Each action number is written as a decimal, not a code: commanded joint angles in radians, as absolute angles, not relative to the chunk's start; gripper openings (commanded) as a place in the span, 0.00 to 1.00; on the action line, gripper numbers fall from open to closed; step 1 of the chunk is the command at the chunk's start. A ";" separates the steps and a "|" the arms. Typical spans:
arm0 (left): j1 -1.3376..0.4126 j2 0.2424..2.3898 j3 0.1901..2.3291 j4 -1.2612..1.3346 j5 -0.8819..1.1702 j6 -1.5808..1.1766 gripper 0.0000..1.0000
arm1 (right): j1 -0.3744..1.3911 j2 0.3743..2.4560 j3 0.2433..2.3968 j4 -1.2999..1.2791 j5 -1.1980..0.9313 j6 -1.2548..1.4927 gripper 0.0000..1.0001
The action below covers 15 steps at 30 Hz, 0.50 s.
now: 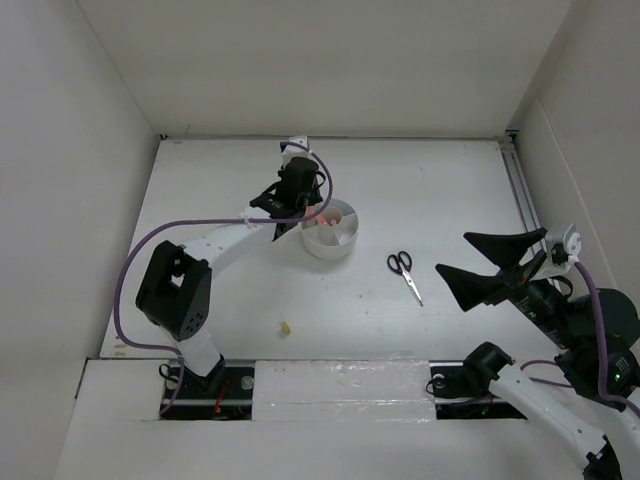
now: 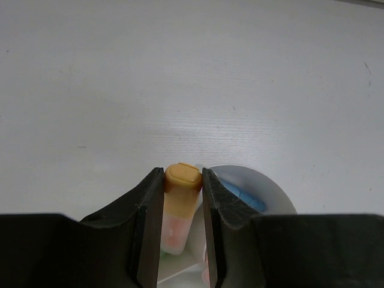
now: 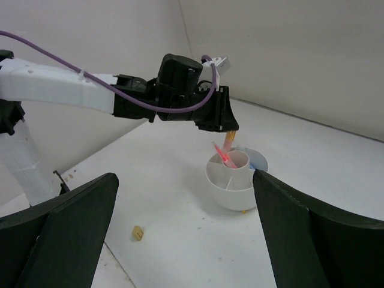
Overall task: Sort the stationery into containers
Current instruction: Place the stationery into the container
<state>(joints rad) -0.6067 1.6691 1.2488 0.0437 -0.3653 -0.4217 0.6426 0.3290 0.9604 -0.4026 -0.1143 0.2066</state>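
My left gripper [image 1: 300, 215] is shut on an orange highlighter [image 2: 180, 207] and holds it upright over the far rim of the round white organizer [image 1: 330, 240]. The organizer also shows in the right wrist view [image 3: 231, 186]. The highlighter's lower end dips into a wedge compartment. A pink pen [image 3: 224, 156] leans in the central cup. A blue highlighter [image 2: 243, 195] lies in another compartment. Black-handled scissors [image 1: 403, 272] lie on the table to the organizer's right. A yellowish eraser bit [image 1: 286, 326] lies near the front. My right gripper [image 1: 485, 265] is open and empty, right of the scissors.
White walls enclose the table on three sides. A rail [image 1: 520, 190] runs along the right edge. The left arm's purple cable [image 1: 140, 250] loops over the table's left part.
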 commanded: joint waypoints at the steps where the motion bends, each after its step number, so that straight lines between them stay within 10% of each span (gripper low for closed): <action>1: -0.601 1.667 1.223 0.081 -0.353 -0.405 0.00 | 0.649 0.337 0.966 -0.364 -0.127 0.213 1.00; 15: -0.620 1.677 1.223 0.072 -0.321 -0.405 0.08 | 0.649 0.337 0.966 -0.364 -0.127 0.213 1.00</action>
<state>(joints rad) -0.6094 1.6764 1.2259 0.0483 -0.3412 -0.4129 0.6426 0.3290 0.9604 -0.4026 -0.1162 0.2066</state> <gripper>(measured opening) 0.232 0.999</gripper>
